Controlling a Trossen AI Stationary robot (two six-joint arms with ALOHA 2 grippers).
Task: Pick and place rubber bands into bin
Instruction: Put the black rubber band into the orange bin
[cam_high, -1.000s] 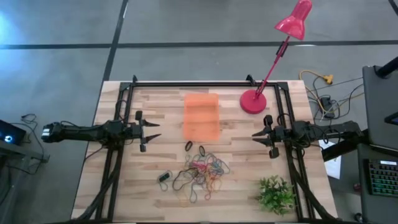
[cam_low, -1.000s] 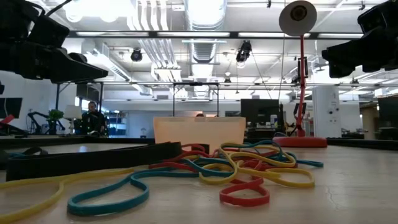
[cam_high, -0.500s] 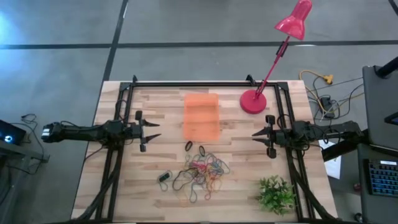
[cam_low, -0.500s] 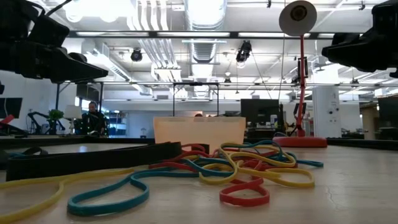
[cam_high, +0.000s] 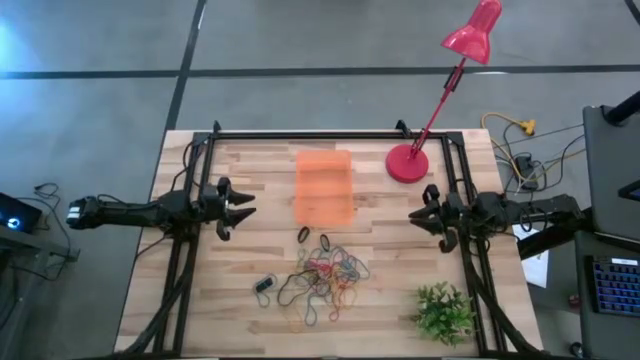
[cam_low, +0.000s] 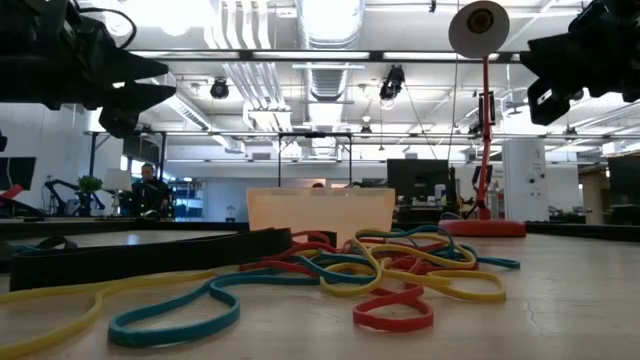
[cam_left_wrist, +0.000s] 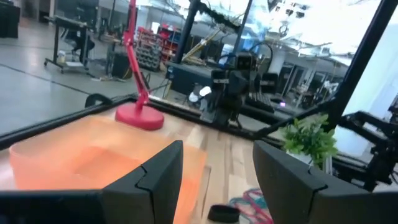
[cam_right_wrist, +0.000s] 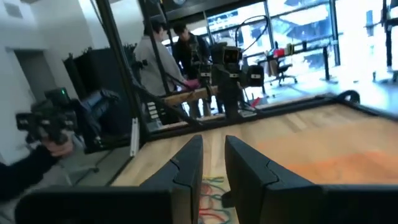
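Thin coloured rubber bands (cam_high: 322, 277) tangle beside translucent orange bin (cam_high: 323, 187); both grippers are empty

In the high view, the left arm (cam_high: 130, 212) reached in level from the left edge at mid-height, its left gripper (cam_high: 243, 206) at centre-left with the 2 fingers parted partway. The right arm (cam_high: 520, 212) came in from the right edge at the same height; the right gripper (cam_high: 415, 216) sat at centre-right, its 2 fingers close together with a narrow gap, holding nothing.
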